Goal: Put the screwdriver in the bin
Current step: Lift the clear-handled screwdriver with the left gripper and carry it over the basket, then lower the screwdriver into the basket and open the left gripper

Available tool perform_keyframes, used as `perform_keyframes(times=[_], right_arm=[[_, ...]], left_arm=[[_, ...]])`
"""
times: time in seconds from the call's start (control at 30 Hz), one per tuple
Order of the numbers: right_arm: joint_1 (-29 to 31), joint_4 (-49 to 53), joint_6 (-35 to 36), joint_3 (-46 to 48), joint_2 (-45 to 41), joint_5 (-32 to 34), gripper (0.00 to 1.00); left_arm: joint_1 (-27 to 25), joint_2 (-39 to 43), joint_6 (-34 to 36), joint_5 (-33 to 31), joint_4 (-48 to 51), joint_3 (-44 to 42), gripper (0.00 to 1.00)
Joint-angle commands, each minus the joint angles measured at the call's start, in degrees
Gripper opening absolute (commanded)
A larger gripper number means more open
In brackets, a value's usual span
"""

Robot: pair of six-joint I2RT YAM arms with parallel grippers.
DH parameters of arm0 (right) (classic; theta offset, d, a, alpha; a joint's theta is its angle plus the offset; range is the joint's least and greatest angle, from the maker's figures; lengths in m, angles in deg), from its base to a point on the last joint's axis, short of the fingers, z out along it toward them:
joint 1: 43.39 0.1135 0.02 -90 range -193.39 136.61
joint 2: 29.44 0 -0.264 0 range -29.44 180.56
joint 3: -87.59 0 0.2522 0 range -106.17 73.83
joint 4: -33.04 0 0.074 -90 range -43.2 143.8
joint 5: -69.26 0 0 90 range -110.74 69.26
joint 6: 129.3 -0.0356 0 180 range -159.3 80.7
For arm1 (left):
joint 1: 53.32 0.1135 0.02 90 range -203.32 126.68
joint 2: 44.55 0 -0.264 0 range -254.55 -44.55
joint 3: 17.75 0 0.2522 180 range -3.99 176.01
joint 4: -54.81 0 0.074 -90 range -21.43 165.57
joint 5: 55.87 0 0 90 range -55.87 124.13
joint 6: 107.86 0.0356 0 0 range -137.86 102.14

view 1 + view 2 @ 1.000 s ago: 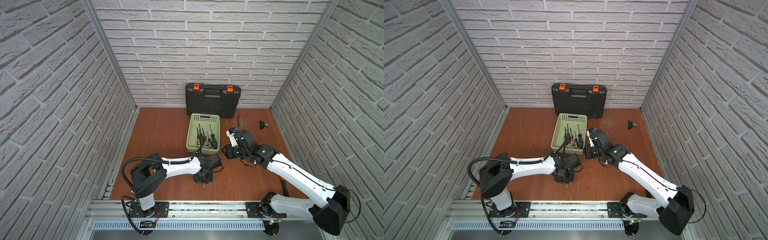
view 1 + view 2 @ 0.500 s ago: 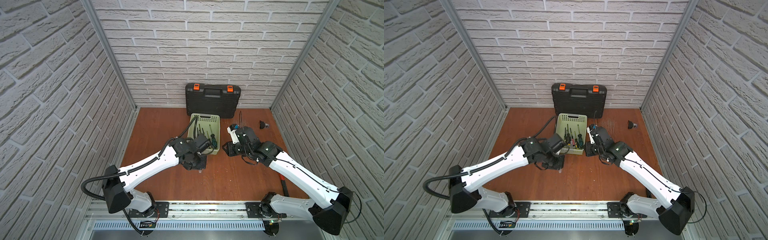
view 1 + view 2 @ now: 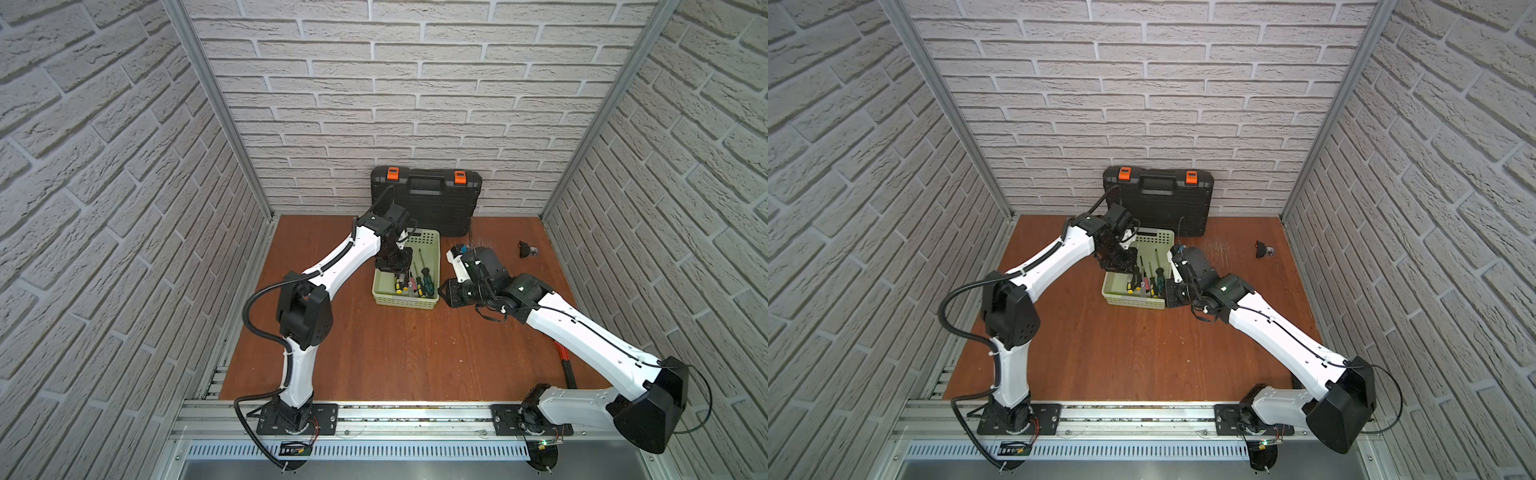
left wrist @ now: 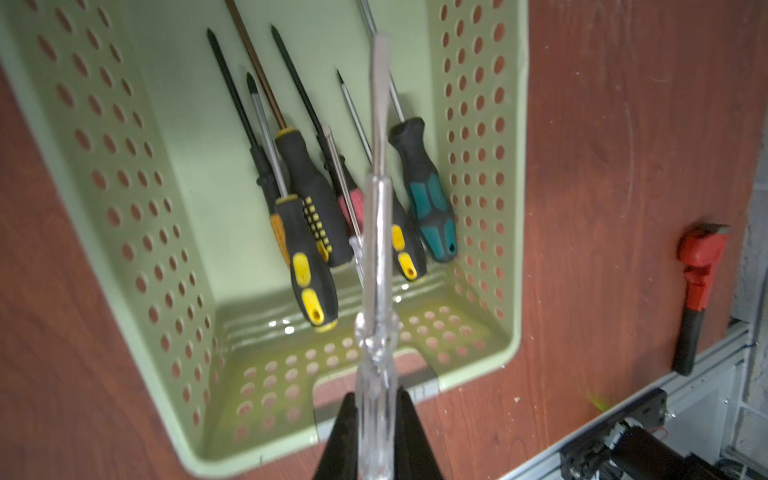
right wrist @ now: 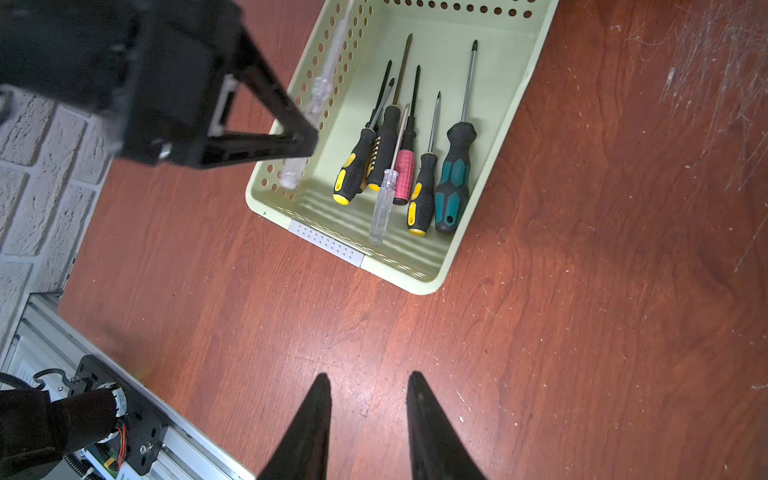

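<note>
**Screwdriver held over the bin, not yet let go**

Screwdriver [image 4: 376, 257], the one with the clear handle, is clamped in your left hand [image 4: 376, 399]. In the left wrist view the two black fingers [image 4: 345, 419] press its handle from both sides. Its metal blade points out ahead over the pale green bin [image 4: 124, 174]. The tool hangs above the bin and looks blurred in that view. In both top views your left hand [image 3: 395, 269] sits over the bin [image 3: 424, 237], toward its left wall. In the right wrist view you see the same tool [image 5: 322, 93] above that perforated wall.

Other screwdrivers [image 5: 453, 174] lie inside the bin: black-and-yellow, pink, teal and a second clear one. Their handles point toward the near end wall.

Your right hand [image 5: 369, 376] is spread, with only bare counter [image 5: 582, 332] between its fingers. It is near the bin's near right corner.

A black tool case [image 3: 428, 203] stands against the back wall, just behind the bin. A red-headed wrench [image 4: 700, 270] lies on the counter, well apart from the bin.
</note>
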Motion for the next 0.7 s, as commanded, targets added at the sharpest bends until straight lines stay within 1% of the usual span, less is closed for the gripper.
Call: perform_keyframes(times=[0.0,0.17,0.47,0.67], right_arm=[[0.1,-2.0,0.9,0.0,0.9,-0.5,0.33],[0.1,-3.1,1.0,0.5,0.5,-1.7,0.33],[0.1,-4.3,0.9,2.3,0.9,-3.6,0.33],[0.1,-4.6,0.9,2.6,0.3,-3.9,0.33]], left_arm=[[-0.1,-4.4,2.7,1.4,3.0,5.2,0.03],[-0.3,-8.4,-0.8,2.5,-0.7,4.1,0.03],[-2.5,-10.2,-4.3,2.9,-3.8,2.3,0.03],[-3.0,-11.5,-5.2,1.2,-4.4,1.3,0.03]])
